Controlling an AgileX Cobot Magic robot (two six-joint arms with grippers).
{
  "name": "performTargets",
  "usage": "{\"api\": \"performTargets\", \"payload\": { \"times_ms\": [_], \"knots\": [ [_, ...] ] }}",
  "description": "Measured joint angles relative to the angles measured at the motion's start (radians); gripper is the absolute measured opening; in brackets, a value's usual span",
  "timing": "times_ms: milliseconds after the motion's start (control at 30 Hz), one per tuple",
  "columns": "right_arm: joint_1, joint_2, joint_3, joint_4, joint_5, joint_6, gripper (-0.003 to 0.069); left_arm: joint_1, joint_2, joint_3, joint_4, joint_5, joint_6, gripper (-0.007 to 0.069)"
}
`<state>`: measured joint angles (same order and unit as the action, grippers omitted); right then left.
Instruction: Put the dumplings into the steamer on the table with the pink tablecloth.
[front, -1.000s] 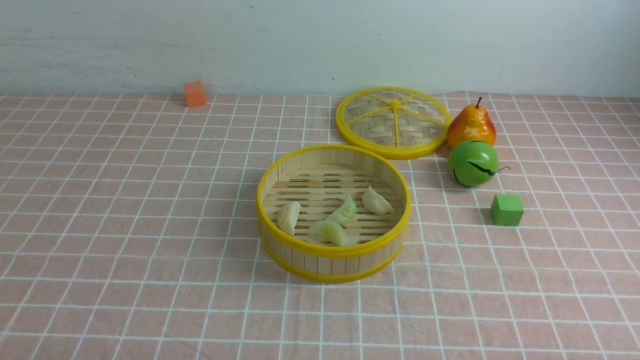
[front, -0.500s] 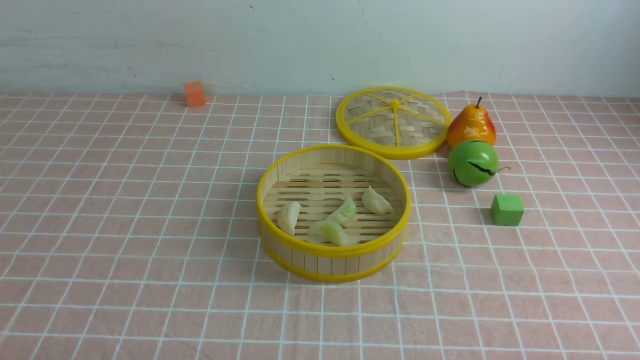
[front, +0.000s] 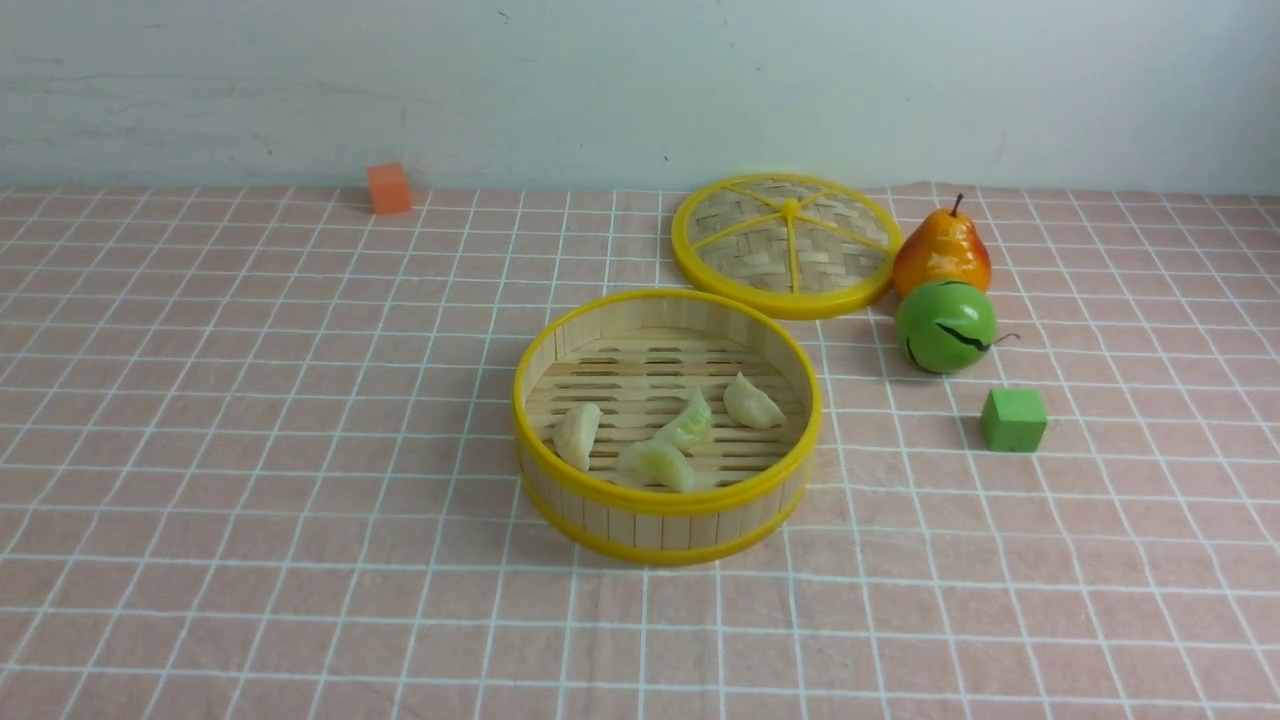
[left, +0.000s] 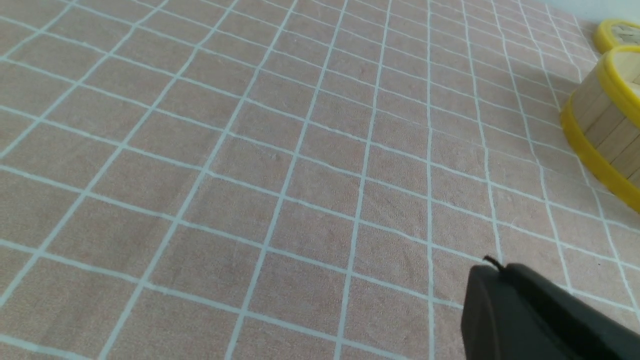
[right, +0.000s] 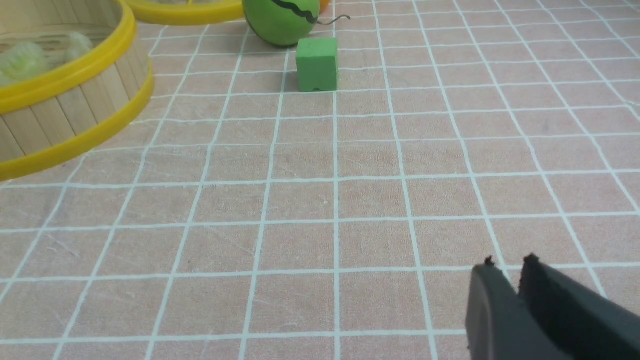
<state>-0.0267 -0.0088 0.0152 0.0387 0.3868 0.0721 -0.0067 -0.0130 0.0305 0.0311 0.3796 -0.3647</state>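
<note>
The bamboo steamer stands at the middle of the pink tablecloth. Several pale dumplings lie on its slatted floor: one at the left, one at the front, one in the middle and one at the right. Neither arm shows in the front view. My left gripper is shut and empty above bare cloth, with the steamer wall well off to its side. My right gripper is slightly open and empty above bare cloth; the steamer and a dumpling show at that view's edge.
The woven yellow-rimmed lid lies flat behind the steamer. A pear and a green round fruit sit beside the lid, with a green cube in front of them. An orange cube sits by the back wall.
</note>
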Motion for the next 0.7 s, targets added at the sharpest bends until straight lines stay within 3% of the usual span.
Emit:
{"api": "performTargets", "payload": {
  "times_ms": [700],
  "knots": [
    [0.0, 0.0, 0.0, 0.0, 0.0, 0.0, 0.0107, 0.0, 0.0, 0.0, -0.001, 0.0, 0.0, 0.0]
  ]
}}
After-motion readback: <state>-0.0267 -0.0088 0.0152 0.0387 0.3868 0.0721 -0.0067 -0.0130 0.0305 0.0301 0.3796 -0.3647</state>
